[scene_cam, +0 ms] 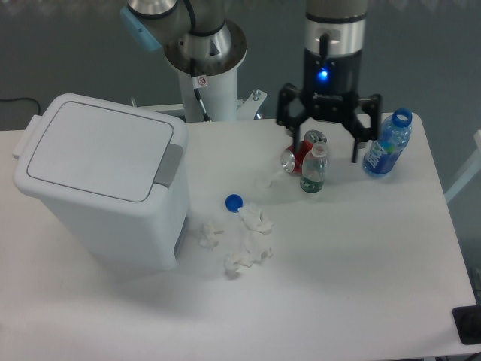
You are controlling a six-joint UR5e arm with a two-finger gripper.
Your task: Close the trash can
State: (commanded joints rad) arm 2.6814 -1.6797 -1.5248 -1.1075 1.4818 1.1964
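Bright even overhead light, soft shadows, slightly soft focus.

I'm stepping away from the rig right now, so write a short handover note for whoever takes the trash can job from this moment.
Gripper: open, empty, hanging over the red can and small bottle, clear of the bin.
Trash can: on the left of the table, lid lying flat, grey latch at its right edge.
Done: the lid looks closed.
Left: probably nothing; just confirm that the latch caught. Blue bottle, blue cap and crumpled tissues are not part of this job.
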